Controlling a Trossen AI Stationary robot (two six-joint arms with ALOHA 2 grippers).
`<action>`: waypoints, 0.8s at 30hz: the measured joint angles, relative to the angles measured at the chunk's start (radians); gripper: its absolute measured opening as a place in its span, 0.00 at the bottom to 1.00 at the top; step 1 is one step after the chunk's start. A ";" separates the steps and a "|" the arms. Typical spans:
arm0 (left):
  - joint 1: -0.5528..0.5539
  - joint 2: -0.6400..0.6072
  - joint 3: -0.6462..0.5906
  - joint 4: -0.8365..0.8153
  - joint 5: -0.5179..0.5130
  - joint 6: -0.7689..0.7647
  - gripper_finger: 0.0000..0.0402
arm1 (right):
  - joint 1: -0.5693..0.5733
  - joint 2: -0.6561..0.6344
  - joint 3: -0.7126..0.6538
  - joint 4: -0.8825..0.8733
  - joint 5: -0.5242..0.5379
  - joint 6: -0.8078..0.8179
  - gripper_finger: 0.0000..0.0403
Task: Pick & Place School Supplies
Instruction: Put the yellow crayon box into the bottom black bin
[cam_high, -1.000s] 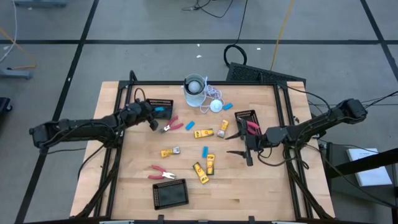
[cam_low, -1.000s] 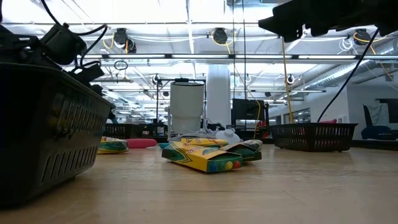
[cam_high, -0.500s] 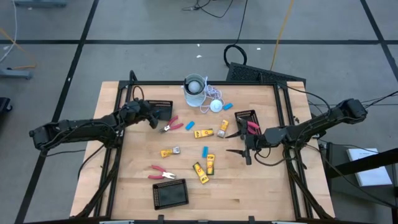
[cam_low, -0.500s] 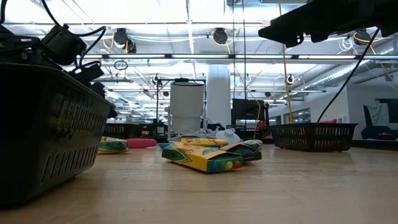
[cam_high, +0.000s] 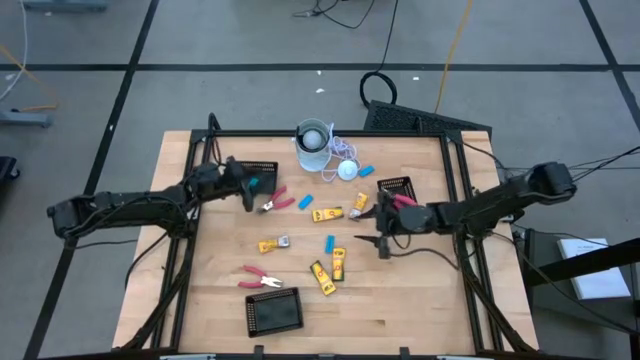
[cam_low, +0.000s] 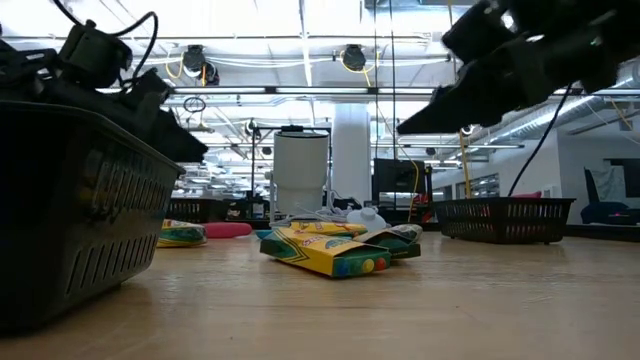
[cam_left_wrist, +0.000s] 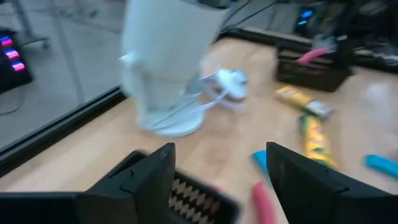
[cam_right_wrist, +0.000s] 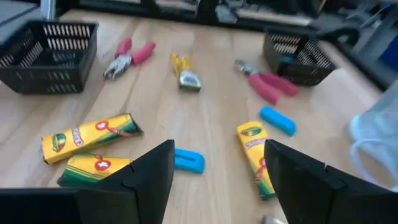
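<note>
School supplies lie loose on the wooden table: red-handled pliers (cam_high: 277, 202) and a second pair (cam_high: 262, 278), yellow crayon packs (cam_high: 328, 214) (cam_high: 338, 262) (cam_high: 321, 276), and light-blue sticks (cam_high: 305, 202) (cam_high: 329, 242). My left gripper (cam_high: 250, 192) is open and empty beside the far-left black mesh tray (cam_high: 258, 170), which holds a blue piece. My right gripper (cam_high: 368, 228) is open and empty, above the table, just left of the right mesh tray (cam_high: 395, 188), which holds a red-handled tool. In the right wrist view its fingers (cam_right_wrist: 149, 171) frame a blue stick (cam_right_wrist: 186, 160) and a crayon pack (cam_right_wrist: 255, 155).
A white cup (cam_high: 312, 140) and a white corded disc (cam_high: 346, 170) stand at the far middle. A third black mesh tray (cam_high: 273, 311) sits near the front edge. Bare wood lies along the table's near right and left sides.
My right gripper has moved lower, staying just left of the right tray, tipping its fingers downward. My left gripper has shifted a little beside the far-left tray. Nothing on the table has moved.
</note>
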 joint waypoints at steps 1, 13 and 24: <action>-0.013 0.000 0.000 0.015 0.010 0.000 0.62 | -0.010 0.028 0.014 0.000 -0.020 0.003 0.59; -0.208 0.000 0.000 0.152 0.049 0.003 0.62 | -0.091 0.280 0.271 -0.184 -0.102 -0.074 0.59; -0.346 0.000 0.000 0.193 0.047 -0.007 0.62 | -0.208 0.328 0.311 -0.216 -0.192 -0.086 0.59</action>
